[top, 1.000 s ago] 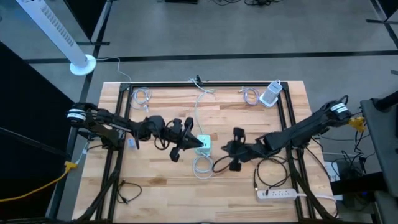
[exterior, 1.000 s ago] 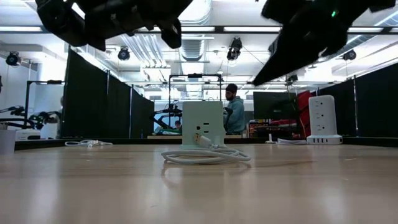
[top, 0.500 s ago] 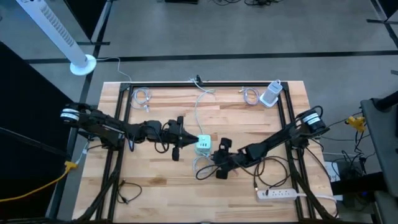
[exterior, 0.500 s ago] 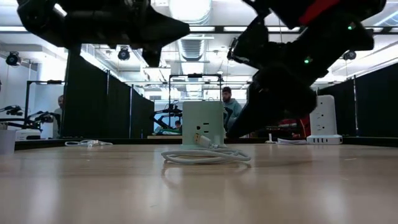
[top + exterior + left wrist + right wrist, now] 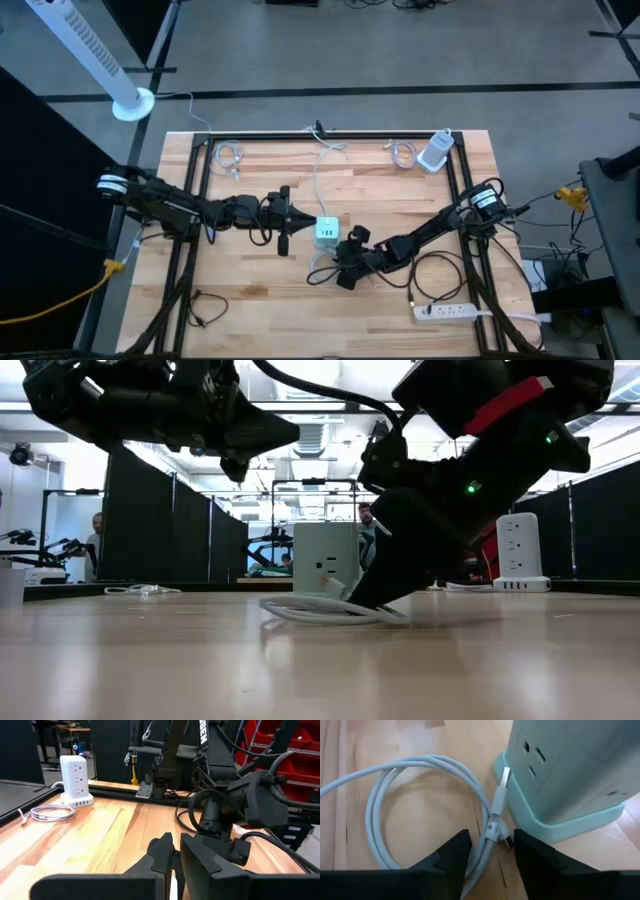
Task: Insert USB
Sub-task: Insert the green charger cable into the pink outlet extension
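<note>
Two arms reach inward: right claw (image 5: pixel 490 852), fingers apart, straddles the USB plug (image 5: pixel 499 800) at the charger's (image 5: pixel 327 231) five o'clock; left claw (image 5: pixel 296 217), closed, hovers at nine.

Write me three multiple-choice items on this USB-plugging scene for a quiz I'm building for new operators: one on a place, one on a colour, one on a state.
1. Where does the coiled white cable lie?
A. On the table beside the cube power block's base
B. On top of the block
C. Off the table

2. What colour is the cube power block?
A. Red
B. Pale green
C. Black

3. How does the cable's USB plug stand?
A. Pushed fully into a port
B. Held up in the left gripper
C. Free, leaning against the block's base rim

Answers:
1. A: the right wrist view shows the loops flat on the wood next to the base.
2. B: its body and base rim are pale green.
3. C: the metal tip is bare, and the right gripper hangs open over it.
</note>
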Controlling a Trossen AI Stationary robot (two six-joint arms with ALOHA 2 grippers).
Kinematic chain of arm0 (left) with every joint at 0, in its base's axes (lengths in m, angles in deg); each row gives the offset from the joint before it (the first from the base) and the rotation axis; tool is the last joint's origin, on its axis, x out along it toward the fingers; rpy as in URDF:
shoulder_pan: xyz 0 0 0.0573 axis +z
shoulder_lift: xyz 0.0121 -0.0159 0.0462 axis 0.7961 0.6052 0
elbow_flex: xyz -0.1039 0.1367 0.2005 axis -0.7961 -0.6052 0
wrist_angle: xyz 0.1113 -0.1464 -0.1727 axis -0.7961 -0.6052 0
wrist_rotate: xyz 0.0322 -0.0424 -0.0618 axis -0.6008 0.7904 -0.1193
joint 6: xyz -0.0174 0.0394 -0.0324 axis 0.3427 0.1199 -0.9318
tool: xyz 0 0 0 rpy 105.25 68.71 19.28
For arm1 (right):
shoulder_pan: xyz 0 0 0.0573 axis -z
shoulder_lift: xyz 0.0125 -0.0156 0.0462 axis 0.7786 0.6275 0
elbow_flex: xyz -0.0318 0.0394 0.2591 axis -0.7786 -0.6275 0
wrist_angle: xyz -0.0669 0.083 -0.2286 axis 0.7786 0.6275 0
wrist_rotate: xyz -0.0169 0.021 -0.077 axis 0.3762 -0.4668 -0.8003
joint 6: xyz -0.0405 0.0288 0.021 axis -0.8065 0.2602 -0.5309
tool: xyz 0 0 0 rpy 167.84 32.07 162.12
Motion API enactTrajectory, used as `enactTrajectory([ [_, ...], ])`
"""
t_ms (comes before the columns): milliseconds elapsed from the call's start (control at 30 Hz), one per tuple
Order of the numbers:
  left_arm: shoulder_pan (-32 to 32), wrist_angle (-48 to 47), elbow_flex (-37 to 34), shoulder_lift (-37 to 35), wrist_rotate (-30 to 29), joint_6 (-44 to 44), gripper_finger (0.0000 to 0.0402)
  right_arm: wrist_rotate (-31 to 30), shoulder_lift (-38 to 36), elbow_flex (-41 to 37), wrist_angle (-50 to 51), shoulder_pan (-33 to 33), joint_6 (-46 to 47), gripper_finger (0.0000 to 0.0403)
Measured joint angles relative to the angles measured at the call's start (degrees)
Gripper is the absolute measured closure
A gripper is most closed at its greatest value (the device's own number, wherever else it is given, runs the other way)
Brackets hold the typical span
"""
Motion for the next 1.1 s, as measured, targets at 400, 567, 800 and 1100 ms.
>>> enactTrajectory([
  [400,-0.71,-1.20,-0.04,0.02,0.00,-2.83,0.0377,0.60,-11.55,-0.24,0.62,0.04,-19.26,0.0380],
  [567,-2.23,0.78,-0.04,0.02,0.06,-2.70,0.0377,0.36,-16.53,-0.22,0.84,0.04,-24.48,0.0379],
  [800,-3.41,5.92,-0.02,0.02,2.24,-0.69,0.0377,0.34,-19.73,-0.22,2.06,0.04,-26.23,0.0400],
  [1100,-3.45,5.83,-0.02,0.02,4.60,-1.06,0.0377,0.36,-20.46,-0.22,2.26,0.04,-28.98,0.0395],
])
